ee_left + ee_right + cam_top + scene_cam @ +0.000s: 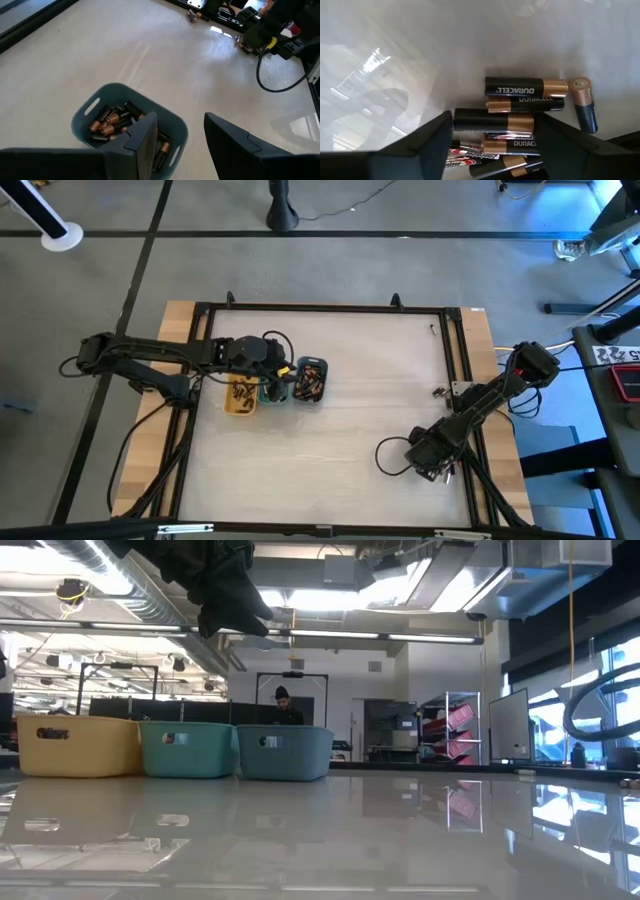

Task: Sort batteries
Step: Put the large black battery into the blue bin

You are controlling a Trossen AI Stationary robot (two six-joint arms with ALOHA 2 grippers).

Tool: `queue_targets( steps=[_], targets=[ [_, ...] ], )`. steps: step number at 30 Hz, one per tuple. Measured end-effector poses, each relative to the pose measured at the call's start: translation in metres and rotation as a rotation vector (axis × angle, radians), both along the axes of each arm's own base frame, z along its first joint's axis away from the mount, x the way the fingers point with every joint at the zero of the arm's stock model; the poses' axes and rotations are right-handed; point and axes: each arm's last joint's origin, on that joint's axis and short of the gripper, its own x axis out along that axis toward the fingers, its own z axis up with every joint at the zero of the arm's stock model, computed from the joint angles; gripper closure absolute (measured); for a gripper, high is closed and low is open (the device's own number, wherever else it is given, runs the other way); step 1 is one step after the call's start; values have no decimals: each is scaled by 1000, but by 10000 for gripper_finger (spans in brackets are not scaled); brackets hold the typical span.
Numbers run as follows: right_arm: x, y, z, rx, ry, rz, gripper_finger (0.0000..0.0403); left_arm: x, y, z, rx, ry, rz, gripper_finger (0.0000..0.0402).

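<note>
A loose pile of batteries is seen on the bare table directly under the right gripper, near the table's right edge. The pile is straddled by the two dark fingers, spread apart with nothing pinched between them. Most of the batteries are laid with their long axes running across from one finger to the other, not along the gap, so a squeeze would meet them end-on; that is judged the point the pick turns on. One blue-bodied battery is angled off just beside the pile.

Well across the table, the left gripper is held partly open and empty above the grey-blue tray, which already has batteries in it. The right arm is clearly the nearer to the pile.
</note>
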Motion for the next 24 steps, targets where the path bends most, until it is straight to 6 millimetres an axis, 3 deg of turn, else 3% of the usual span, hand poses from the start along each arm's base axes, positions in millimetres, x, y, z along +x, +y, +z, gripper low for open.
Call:
queue_targets(
  steps=[5,10,14,19,24],
  targets=[
    [6,5,12,-12,1,12,188,-5,0,6,3,-26,-3,247],
    [15,13,32,-14,-23,18,183,-15,2,16,12,-60,5,247],
    [29,16,60,-13,-52,9,169,-28,5,24,44,-63,14,247],
    [68,5,106,-35,-296,35,175,-49,7,29,79,-17,44,247],
    [124,-43,139,-25,-632,21,176,-62,6,28,94,-49,47,247]
  ],
)
